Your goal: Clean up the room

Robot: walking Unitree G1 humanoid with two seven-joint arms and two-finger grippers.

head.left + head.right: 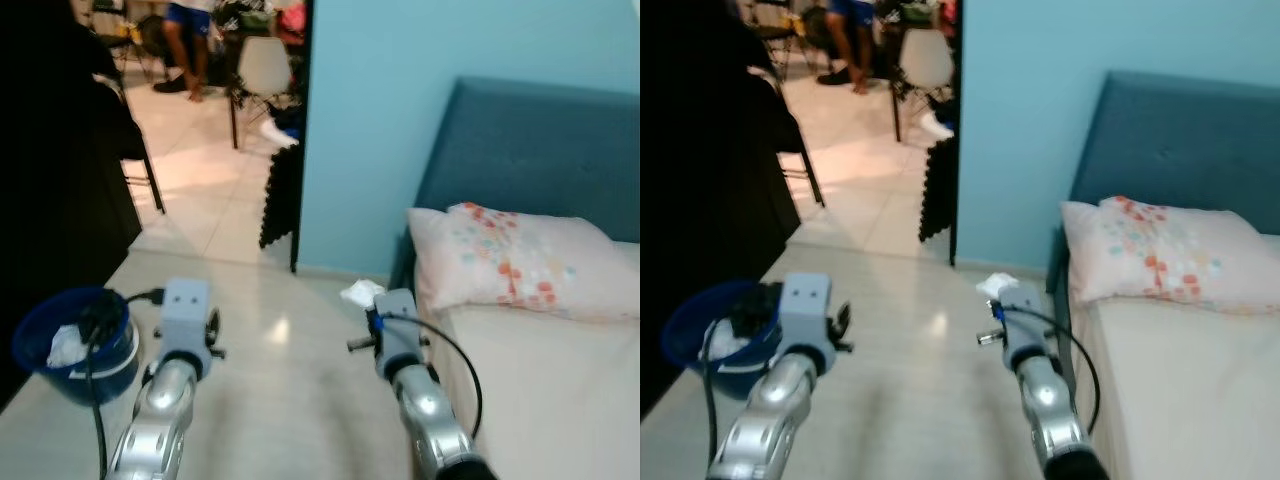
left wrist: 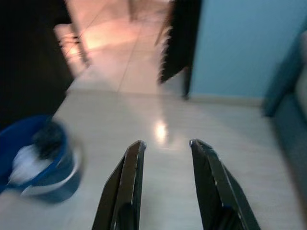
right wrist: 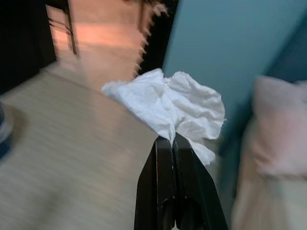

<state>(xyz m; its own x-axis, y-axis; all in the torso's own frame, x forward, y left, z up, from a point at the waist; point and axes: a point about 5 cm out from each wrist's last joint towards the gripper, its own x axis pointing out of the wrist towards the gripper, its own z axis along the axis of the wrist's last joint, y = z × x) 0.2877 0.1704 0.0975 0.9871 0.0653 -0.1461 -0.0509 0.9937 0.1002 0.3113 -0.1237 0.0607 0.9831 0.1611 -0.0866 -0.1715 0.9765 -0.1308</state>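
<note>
A crumpled white tissue (image 3: 170, 108) hangs from my right gripper (image 3: 172, 140), which is shut on its lower edge. In the left eye view the same tissue (image 1: 362, 292) shows just beyond my right arm, beside the bed's corner. A blue bin (image 1: 75, 343) with white paper and something dark inside stands on the floor at the left. My left gripper (image 2: 165, 143) is open and holds nothing, its fingers pointing over the pale floor to the right of the bin (image 2: 36, 160).
A bed (image 1: 540, 390) with a flowered pillow (image 1: 520, 260) and blue headboard lies at the right. A blue wall ends at a doorway; beyond it stand a white chair (image 1: 265, 65) and a person's legs (image 1: 190, 50). Dark furniture (image 1: 60, 180) lines the left.
</note>
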